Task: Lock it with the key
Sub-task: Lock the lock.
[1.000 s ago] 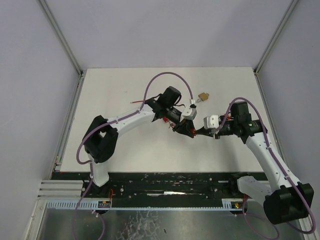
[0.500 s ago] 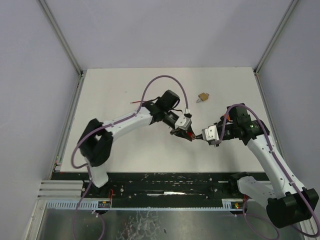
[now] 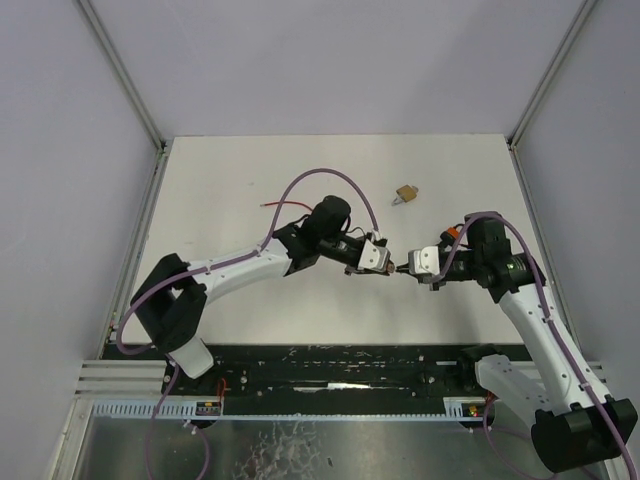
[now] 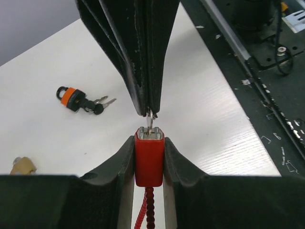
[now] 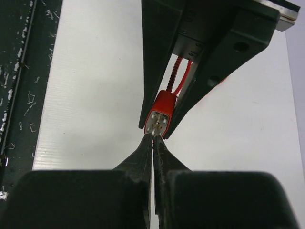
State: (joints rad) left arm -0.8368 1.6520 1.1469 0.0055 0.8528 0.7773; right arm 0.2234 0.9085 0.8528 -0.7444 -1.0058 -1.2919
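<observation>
We see the left pincer [image 4: 149, 143] clenched on the red rectangular padlock [image 4: 149, 164]. It grips the padlock by its two flat sides, with the keyhole end facing outward and the red ribbed cable trailing back between the fingers. We judge this hold is meant to keep the body steady and the keyway open to the other arm.

The right pincer [image 5: 153, 139] is pinched tight on the thin silver key [image 4: 150, 120], with only the tip of the blade showing past its fingertips. That tip sits at the keyhole, in line with the lock. How deep it has gone in we cannot tell.

Both are held above the white table [image 3: 220, 180], a little right of its middle and nearer its near edge.

We count three padlocks:
- the red one in hand
- a small brass padlock [image 3: 405, 193] lying towards the far edge
- an orange padlock with a black shackle [image 4: 71, 98], seen from the left wrist and from above

A small bunch of keys [image 4: 102, 102] lies touching the orange one. So there is one key in the grip and that one bunch on the table.
</observation>
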